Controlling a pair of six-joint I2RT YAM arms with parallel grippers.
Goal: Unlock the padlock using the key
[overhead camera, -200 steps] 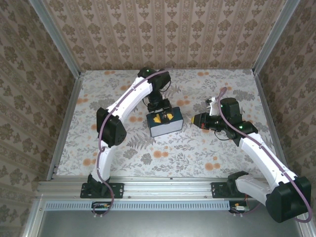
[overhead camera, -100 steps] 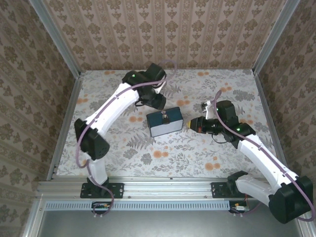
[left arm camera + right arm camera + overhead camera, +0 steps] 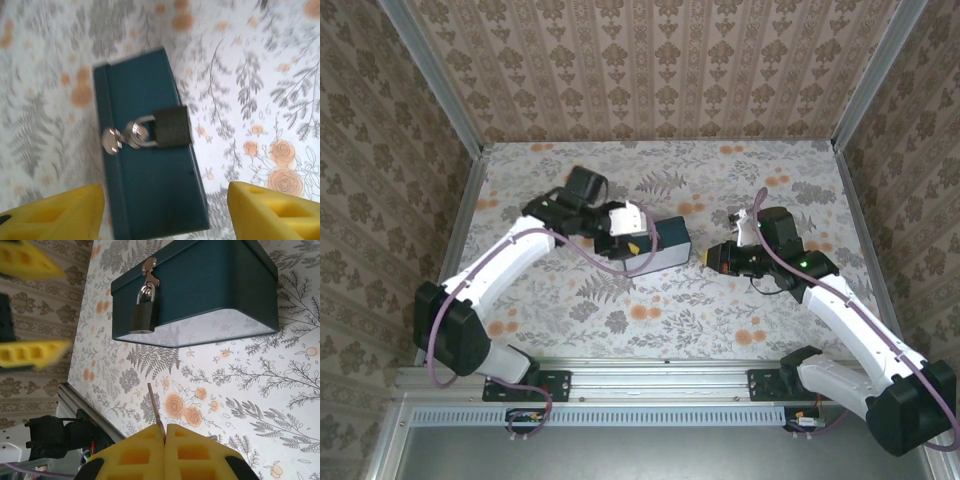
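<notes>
My right gripper (image 3: 165, 436) pinches the key (image 3: 155, 410), a slim brownish blade pointing toward the padlock (image 3: 143, 316) and well apart from it. The padlock, dark-bodied with a silver shackle through the hasp (image 3: 148, 266), lies flat against the box (image 3: 210, 285) front.

The padlock (image 3: 172, 127) sits on the box (image 3: 145, 192), the key (image 3: 155, 415) to its right.

Top camera: above and behind my bases (image 3: 530, 383), looking down. Left wrist camera: close above the box (image 3: 150, 192). Right wrist camera: low, at its 3 o'clock. Both wrist views share its padlock (image 3: 172, 126).
</notes>
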